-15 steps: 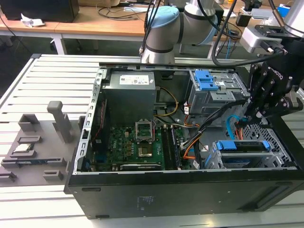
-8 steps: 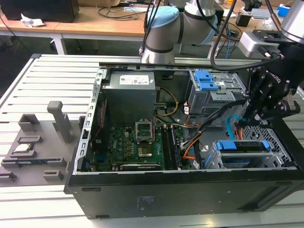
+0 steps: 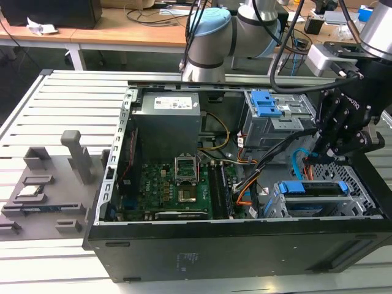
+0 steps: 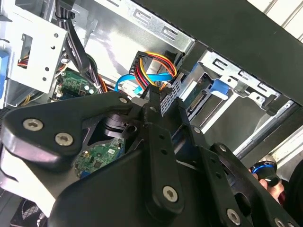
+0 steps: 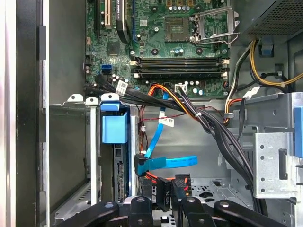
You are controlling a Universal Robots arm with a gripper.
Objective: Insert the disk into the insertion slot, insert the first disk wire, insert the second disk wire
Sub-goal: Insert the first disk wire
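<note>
Tool (image 5: 165,202) grips a wire plug (image 5: 164,187) (disk (image 3: 309,188) already slotted)

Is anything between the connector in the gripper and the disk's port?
Nothing visible. The black connector in the gripper faces the disk across a bare gap; the blue cable loops clear of it.

The disk (image 3: 312,188) lies in the insertion slot (image 3: 362,199) with its label and most of its body hidden. The gripper (image 5: 164,204), cut off by the first wrist view's edge, covers part of the black connector (image 5: 164,188) it clamps.
</note>
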